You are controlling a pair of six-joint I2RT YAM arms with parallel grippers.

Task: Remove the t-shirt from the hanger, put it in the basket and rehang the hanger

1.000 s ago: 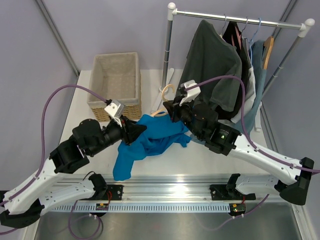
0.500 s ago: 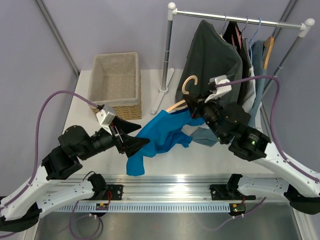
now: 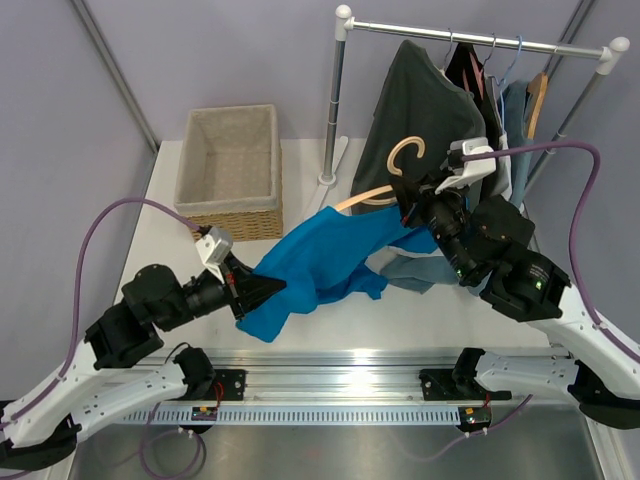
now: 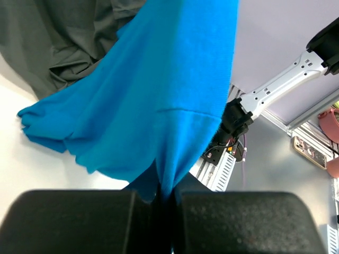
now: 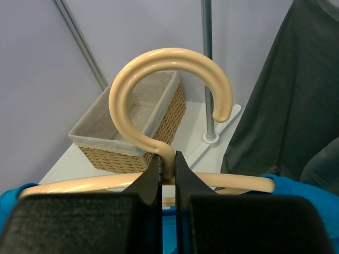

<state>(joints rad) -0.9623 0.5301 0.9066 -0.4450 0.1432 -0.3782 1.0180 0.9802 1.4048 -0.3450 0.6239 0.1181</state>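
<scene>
A bright blue t-shirt [image 3: 330, 260] hangs stretched between my two arms above the table. It is still draped on a pale wooden hanger [image 3: 405, 160]. My right gripper [image 3: 412, 198] is shut on the hanger's neck [image 5: 168, 163], just under the hook, holding it up in front of the clothes rack. My left gripper [image 3: 268, 290] is shut on a low fold of the t-shirt [image 4: 164, 132], the cloth pinched between its pads [image 4: 164, 198]. The middle of the hanger bar [image 3: 355, 203] is bare; both ends are inside the blue cloth.
A wicker basket [image 3: 228, 170] with a cloth lining stands at the back left. A clothes rack [image 3: 480, 42] with dark and light garments stands behind my right arm, its post [image 3: 335, 110] by the basket. A dark grey shirt [image 3: 420, 115] hangs nearest.
The right gripper has lifted the hanger up and to the right, pulling the t-shirt taut. The left gripper shut on the shirt's lower fold and moved a little toward the front of the table.
</scene>
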